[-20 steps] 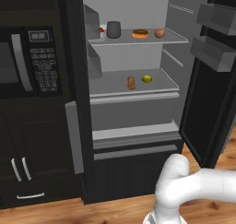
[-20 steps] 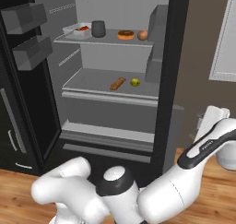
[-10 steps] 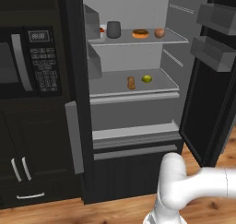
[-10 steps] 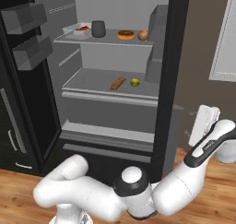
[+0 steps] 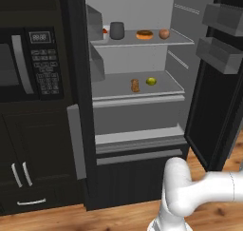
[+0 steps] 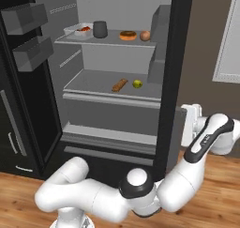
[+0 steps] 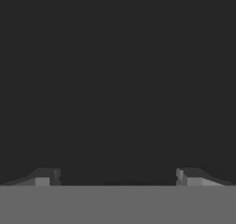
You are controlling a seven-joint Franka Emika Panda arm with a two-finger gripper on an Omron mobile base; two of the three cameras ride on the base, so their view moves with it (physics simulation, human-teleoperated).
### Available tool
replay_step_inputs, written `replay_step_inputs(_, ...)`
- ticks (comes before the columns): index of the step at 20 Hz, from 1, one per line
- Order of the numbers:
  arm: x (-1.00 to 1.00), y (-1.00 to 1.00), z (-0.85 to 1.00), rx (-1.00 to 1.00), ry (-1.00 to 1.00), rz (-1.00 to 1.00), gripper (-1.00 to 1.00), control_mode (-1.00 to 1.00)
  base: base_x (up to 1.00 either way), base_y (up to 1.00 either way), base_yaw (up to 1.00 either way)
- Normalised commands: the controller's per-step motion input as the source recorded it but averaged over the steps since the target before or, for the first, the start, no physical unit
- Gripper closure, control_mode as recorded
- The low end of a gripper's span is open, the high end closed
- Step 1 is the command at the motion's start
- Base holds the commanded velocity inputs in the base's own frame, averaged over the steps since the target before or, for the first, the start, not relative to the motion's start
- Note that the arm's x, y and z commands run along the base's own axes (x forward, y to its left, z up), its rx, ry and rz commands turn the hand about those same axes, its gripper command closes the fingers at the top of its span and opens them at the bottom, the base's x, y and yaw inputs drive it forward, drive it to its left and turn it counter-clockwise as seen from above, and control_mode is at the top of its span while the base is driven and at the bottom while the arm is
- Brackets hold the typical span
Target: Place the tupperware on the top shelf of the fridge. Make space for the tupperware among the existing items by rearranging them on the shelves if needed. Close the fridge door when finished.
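Tupperware sits at the far left end of the top shelf, red-brown food showing, just beside the dark grey jar. Further along the same shelf: glazed donut, then round brownish-red fruit, each apart from the next. Lower shelf holds a small brown lump and a yellow-green lime, near each other, not touching.

Fridge has a door swung wide open, grey door bins on it.

Arm is folded low, elbow near the floor, forearm bent out to the fridge's right side past the open door edge. Gripper faces a flat dark surface close up; fingertips spread wide, released, nothing between them.

Microwave keypad has markings, too small to read. No other legible writing.
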Motion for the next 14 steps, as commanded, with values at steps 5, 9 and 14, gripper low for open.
replay_step_inputs(5,-0.39,1.00,-0.11,-0.20,-0.29,0.26,-1.00,-1.00,0.00,0.00,0.00)
replay_step_inputs(9,-0.06,1.00,-0.04,-0.19,-0.39,0.12,-1.00,-1.00,0.00,0.00,0.00)
replay_step_inputs(14,0.26,1.00,0.00,-0.14,-0.43,-0.11,-1.00,-1.00,0.00,0.00,0.00)
